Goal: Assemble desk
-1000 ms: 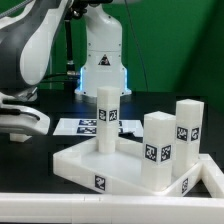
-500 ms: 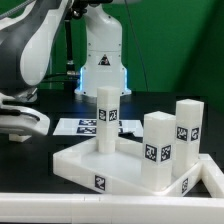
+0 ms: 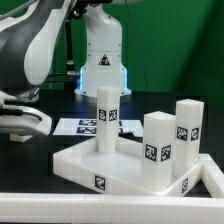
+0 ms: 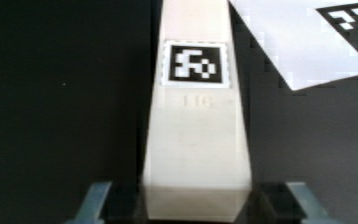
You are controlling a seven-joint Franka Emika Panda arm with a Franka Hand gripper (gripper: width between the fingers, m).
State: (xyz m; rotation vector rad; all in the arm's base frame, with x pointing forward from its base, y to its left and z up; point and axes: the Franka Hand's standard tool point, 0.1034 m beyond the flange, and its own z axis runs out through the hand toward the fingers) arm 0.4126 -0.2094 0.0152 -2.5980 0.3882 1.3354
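Comparing with a second ago, nothing visibly shifts: well away from the hand (image 4: pixel 194 205), the desk top (image 3: pixel 120 165) carries three upright legs on the surface, while the hand grips the fourth leg (image 4: pixel 195 110), its fingers (image 4: pixel 98 200) flanking it.

Desk top (image 3: pixel 105 165) flat; three legs (image 3: pixel 108 118) upright; fourth (image 4: pixel 197 110) apart.

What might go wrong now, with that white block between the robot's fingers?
The gripper grips the white square plastic leg only at one end, so it may slip or tilt. Three white legs stand upright in the white rimmed desk top; a careless swing might knock them.
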